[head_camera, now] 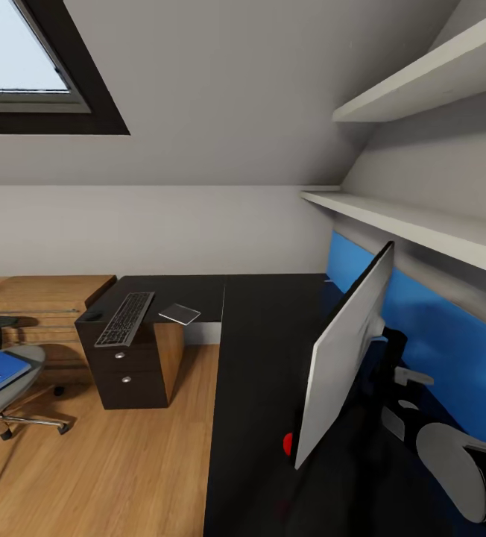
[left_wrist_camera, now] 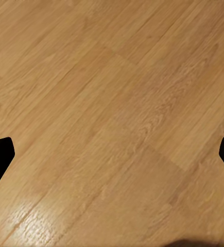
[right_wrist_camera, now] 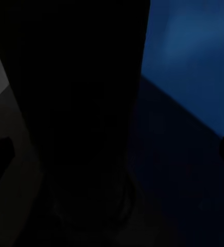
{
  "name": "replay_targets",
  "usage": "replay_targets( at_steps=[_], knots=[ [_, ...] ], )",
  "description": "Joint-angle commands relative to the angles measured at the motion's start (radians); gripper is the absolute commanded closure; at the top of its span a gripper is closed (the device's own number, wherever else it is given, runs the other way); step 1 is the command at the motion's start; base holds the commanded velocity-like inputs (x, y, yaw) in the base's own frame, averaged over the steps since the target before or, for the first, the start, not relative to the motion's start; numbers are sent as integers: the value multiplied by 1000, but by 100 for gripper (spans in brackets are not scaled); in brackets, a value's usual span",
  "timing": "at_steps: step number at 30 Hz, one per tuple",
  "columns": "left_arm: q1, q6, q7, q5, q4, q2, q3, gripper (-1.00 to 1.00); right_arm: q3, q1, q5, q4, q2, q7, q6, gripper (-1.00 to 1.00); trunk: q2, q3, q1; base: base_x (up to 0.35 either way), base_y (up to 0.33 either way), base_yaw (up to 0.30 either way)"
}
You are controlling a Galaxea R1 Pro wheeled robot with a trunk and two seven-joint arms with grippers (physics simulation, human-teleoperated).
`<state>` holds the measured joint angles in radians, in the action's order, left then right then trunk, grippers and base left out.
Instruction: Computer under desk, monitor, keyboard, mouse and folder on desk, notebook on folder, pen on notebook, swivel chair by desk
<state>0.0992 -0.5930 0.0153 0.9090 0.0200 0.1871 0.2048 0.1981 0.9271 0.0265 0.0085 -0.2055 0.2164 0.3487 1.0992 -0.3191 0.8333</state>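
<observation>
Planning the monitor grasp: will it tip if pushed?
Likely yes. The monitor is a wide, thin panel standing on the desk, so it looks top-heavy. Its stand is dark against the desk. Probably rigid, but the screen may be fragile.

Daylight is coming in through the skylight (head_camera: 23, 63), lighting the sloped ceiling evenly and keeping the head view bright, softly rendered and slightly blurred. The monitor (head_camera: 347, 350) is casting a deep shadow over the black desk (head_camera: 258, 358) beneath it. Below the left gripper (left_wrist_camera: 112, 154), the wood floor (left_wrist_camera: 112, 103) is glowing warm, with a pale glare patch. The right wrist view is showing almost pure darkness, with dim blue beside it.
</observation>
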Motion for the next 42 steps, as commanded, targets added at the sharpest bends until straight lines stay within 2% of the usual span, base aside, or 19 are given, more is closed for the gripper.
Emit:
replay_targets(
  at_steps=[1,25,42],
  knots=[
    [0,-2,2,7,0,0,8,-100,3,1,3,1,0,-1,2,-100,1,-1,0,0,0,0],
    [0,-2,2,7,0,0,8,-100,3,1,3,1,0,-1,-7,-100,1,-1,0,-5,0,0],
    [0,0,2,6,1,0,9,-100,3,1,1,2,1,-3,-3,-100,1,-1,0,-259,0,0]
  ],
)
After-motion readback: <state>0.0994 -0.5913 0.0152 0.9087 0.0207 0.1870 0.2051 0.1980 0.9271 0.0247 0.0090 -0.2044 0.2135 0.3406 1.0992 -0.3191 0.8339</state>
